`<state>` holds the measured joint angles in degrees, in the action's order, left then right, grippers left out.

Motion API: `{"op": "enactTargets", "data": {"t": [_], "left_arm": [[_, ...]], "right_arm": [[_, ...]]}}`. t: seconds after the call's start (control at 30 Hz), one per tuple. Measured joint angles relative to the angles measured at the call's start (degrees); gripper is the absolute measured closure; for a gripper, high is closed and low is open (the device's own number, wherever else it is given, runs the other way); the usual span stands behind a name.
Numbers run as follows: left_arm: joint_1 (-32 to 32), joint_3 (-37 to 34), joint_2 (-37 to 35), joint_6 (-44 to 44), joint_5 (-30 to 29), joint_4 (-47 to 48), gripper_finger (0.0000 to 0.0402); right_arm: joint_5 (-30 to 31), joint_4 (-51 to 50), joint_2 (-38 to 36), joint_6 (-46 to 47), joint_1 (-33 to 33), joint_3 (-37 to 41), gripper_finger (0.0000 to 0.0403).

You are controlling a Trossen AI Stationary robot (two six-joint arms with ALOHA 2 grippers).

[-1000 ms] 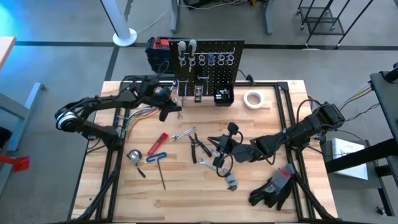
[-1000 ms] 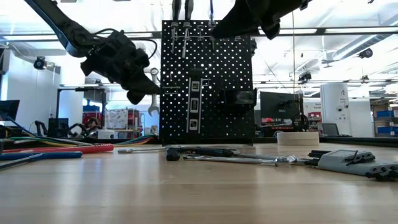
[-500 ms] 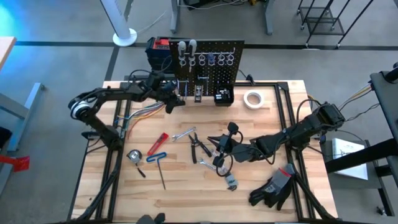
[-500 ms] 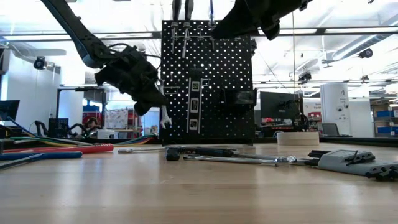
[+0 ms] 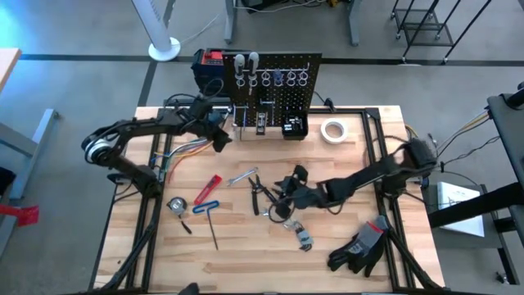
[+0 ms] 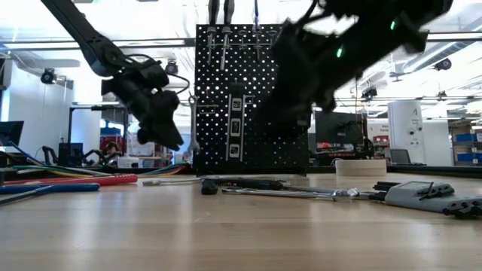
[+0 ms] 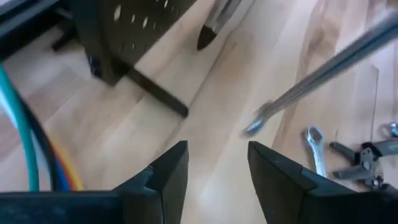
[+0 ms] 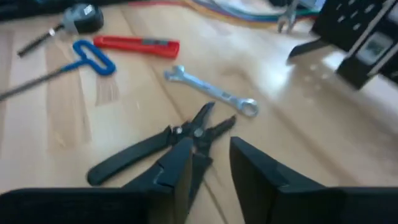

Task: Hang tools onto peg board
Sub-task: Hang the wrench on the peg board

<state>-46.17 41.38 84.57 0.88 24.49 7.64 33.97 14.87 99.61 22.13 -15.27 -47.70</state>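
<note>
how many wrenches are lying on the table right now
2 that I can make out: a silver wrench lying mid-table, between the red-handled tool and the black pliers, and another by the pliers, partly under the right gripper. Others may be hidden among the clutter.

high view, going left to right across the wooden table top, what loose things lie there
tape measure → blue T-handle key → red-handled tool → silver wrench → black pliers → another silver wrench → white tape roll → black gloves

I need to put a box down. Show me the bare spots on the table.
Bare wood runs along the table's near edge, left of the black gloves, and at the right rear between the white tape roll and the right arm. The middle is crowded: black pliers, silver wrenches, blue-handled tool.
</note>
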Motion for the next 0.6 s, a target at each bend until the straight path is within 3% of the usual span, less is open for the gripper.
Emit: {"op": "enactTargets", "data": {"t": [0.07,0.2,0.3,0.43,0.6], "left_arm": [[0.0,-1.8,-2.2,-1.8,-0.2,0.4,0.0245],[0.6,-6.3,-8.1,-5.8,-0.8,0.2,0.0247],[2.2,-10.9,-13.7,-8.4,-4.6,0.2,0.0247],[7.4,-18.1,-20.5,-13.7,-12.1,-6.6,0.0247],[16.5,-25.1,-25.3,-20.5,-12.7,-22.0,0.0247]], "right_arm": [[-1.2,2.9,4.1,-0.1,0.6,-0.8,0.028],[-10.7,3.5,11.0,2.1,2.4,-3.4,0.0257],[-13.3,3.4,13.3,5.4,2.4,-3.9,0.0247],[-12.6,2.0,12.4,6.3,1.3,-3.8,0.0249],[-11.8,-9.9,4.2,7.7,0.4,-3.7,0.0258]]}}
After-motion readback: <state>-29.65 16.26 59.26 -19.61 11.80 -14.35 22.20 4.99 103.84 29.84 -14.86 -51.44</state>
